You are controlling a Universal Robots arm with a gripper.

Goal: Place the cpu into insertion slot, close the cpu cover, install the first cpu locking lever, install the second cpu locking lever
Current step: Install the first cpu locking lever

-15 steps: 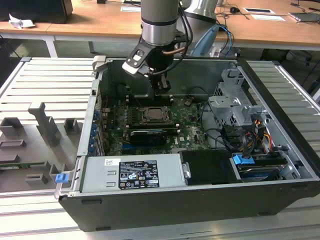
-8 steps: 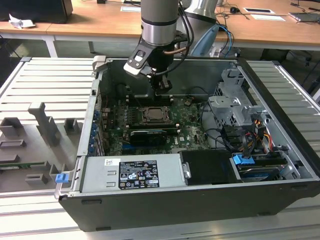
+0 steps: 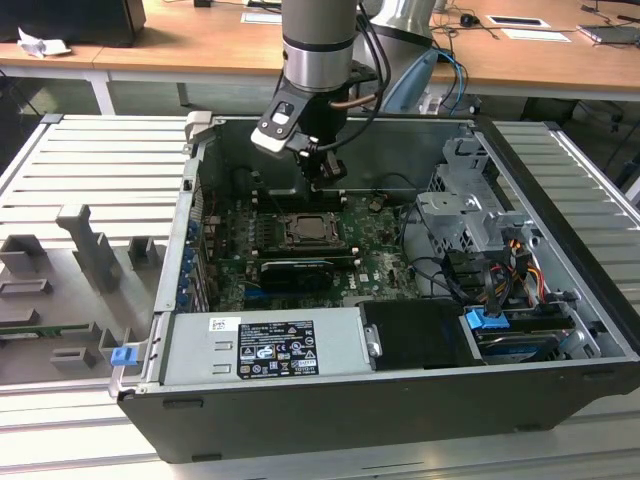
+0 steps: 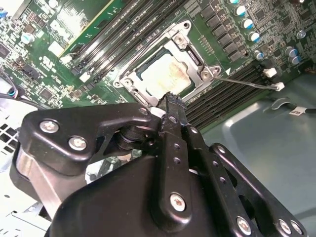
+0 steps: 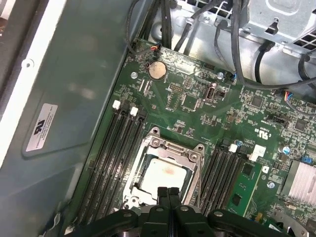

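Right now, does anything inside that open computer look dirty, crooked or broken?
Only a small thing: the cpu, framed squarely by the cpu cover, carries a brownish smudge on its silver top, in both wrist views. Nothing looks spilled or broken.

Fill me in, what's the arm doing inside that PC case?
The arm's tool hangs inside the open PC case, just above the insertion slot on the motherboard. The cpu already sits in the slot, and the cpu cover lies closed around it. The tool is shut and holds nothing, its tips over the cover's edge.
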